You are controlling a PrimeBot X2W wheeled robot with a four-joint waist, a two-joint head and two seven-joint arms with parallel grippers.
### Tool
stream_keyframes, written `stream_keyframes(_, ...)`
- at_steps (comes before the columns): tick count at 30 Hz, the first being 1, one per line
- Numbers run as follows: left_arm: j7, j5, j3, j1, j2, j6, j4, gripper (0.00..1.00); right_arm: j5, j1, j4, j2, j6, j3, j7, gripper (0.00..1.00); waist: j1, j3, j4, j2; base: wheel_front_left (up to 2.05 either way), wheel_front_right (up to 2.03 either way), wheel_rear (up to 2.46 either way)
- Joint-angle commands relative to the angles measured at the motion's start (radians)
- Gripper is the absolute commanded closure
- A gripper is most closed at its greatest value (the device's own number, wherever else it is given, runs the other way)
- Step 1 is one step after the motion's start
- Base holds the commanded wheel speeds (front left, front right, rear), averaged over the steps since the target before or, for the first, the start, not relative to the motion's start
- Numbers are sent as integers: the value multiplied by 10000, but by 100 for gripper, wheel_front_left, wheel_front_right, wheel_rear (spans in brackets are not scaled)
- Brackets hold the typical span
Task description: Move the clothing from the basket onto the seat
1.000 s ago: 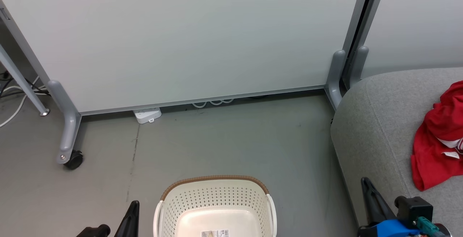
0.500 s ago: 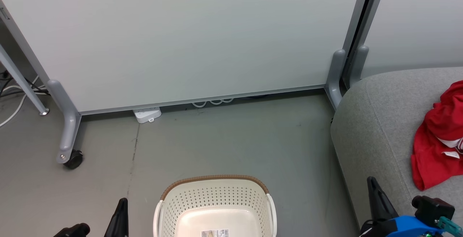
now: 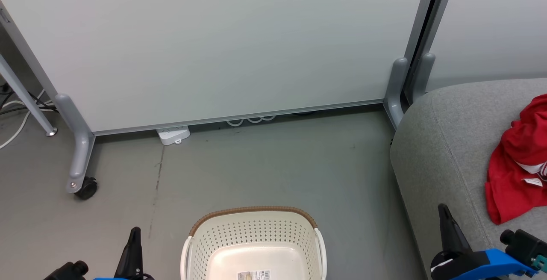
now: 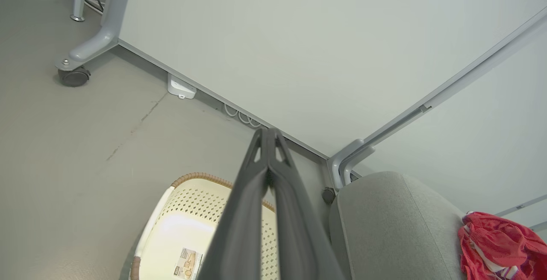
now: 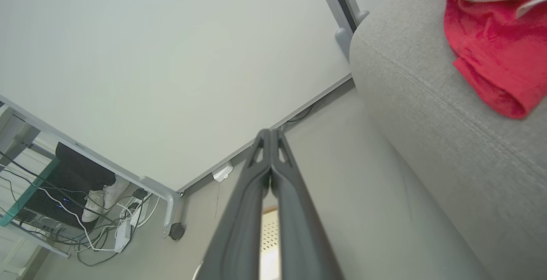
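Head view: the robot looks down at a grey floor (image 3: 256,164), with one arm low in each bottom corner.
Left pincer: the left pincer (image 3: 136,232) is closed tight, its two dark fingers pressed together. It holds nothing.
Basket: the cream-white plastic basket (image 3: 256,210) has little holes and a brown woven rim. It sits on the floor between the arms. The part of its bottom I can see is bare but for a small paper sticker (image 3: 254,275).
Seat: the seat (image 3: 444,143), a big light grey cloth sofa, stands near the basket's right side.
Clothing: the red sports clothing (image 3: 513,173) with white trim lies in a heap on the seat, well apart from the basket. I cannot tell if it is one piece or two.
Right pincer: the right pincer (image 3: 442,208) is closed tight too, and empty, by the seat's front edge.
Step now: the job looks done, or nearly. Check the near end of the basket, which is cut off. If red cloth is there, open one pincer wide, come straight down, pinch, and lift high over the rim.
Around: a big pale board (image 3: 213,49) stands on grey legs, one with a black wheel (image 3: 85,187). A white plug strip (image 3: 173,135) and white cords (image 3: 252,121) lie under it. In the right wrist view, a person's white shoes (image 5: 102,194) show behind the board.
In the way: the basket's white handle (image 3: 321,246) could catch a finger. The seat's round side is close to the right arm, so swing wide.
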Motion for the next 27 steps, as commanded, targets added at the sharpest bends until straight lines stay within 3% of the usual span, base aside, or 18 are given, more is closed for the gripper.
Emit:
stream_keyframes(1,89,-379,90,-290,51,-16,-200,100,432,-337,-144,-9,-3,-44,53,100,0,2,-2,0,0,0,0)
stream_keyframes(27,945,-3545,531,-488,27,-29,-606,100,4040,-634,-114,-9,-6,-174,571,100,0,41,-46,0,0,0,0)
